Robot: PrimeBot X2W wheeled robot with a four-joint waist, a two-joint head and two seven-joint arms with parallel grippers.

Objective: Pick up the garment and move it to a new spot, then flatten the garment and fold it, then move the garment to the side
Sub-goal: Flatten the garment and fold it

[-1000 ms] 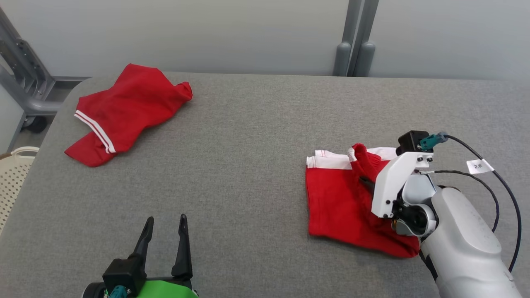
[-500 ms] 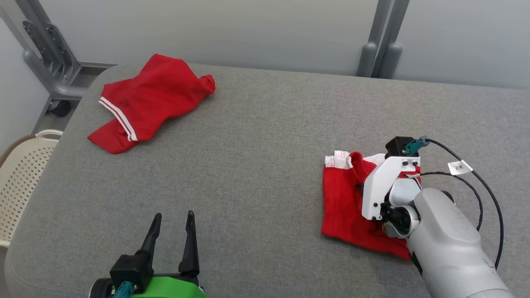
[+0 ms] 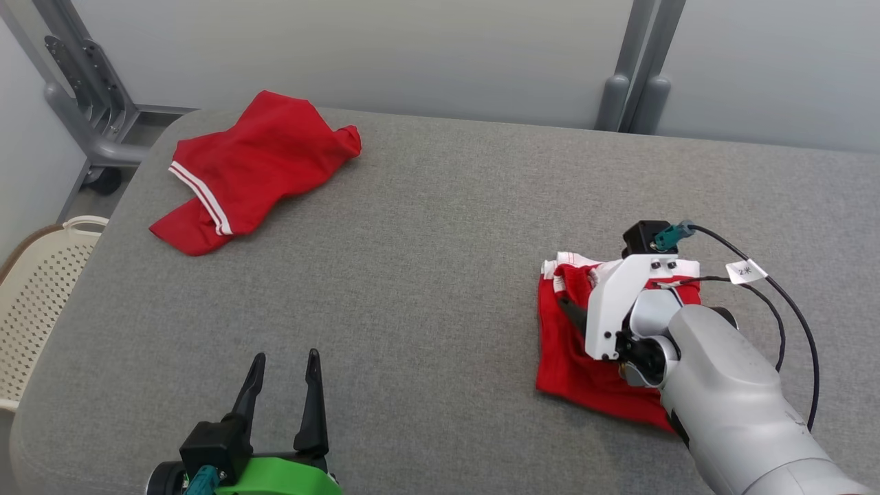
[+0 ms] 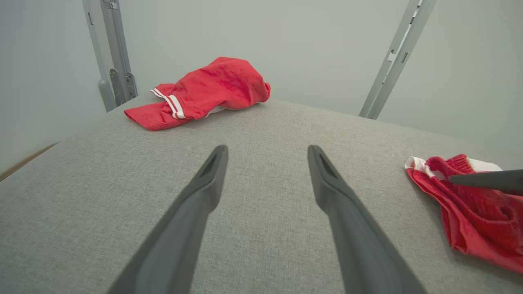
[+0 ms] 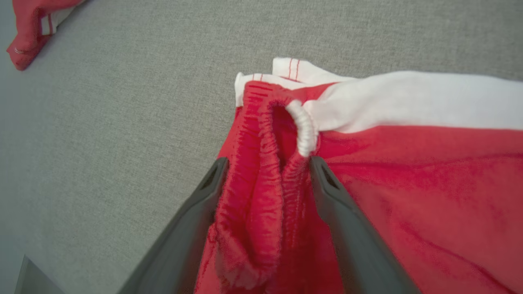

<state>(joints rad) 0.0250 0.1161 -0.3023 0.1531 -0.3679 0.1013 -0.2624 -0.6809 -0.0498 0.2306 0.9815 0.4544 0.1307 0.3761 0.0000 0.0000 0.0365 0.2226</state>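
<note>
The garment (image 3: 564,357), red shorts with a white band, lies folded on the right of the grey table (image 3: 426,261). It also shows in the left wrist view (image 4: 478,220). My right gripper (image 3: 574,302) is over its left edge, low on the cloth. In the right wrist view the gripper (image 5: 265,163) stands open, with the gathered red waistband (image 5: 261,139) bunched loosely between the spread fingers. My left gripper (image 3: 285,357) is open and holds nothing near the table's front edge, well left of the garment (image 5: 408,171); its fingers (image 4: 204,192) point across bare table.
A second red garment (image 3: 254,165) with white stripes lies crumpled at the table's far left corner. A cream perforated basket (image 3: 34,289) stands off the table's left edge. Grey metal frames (image 3: 82,89) and a post (image 3: 636,69) stand behind the table.
My right gripper has gone from shut on the waistband to open, and the raised bunch of cloth has sunk onto the garment. The head view has shifted. The left arm has stayed put.
</note>
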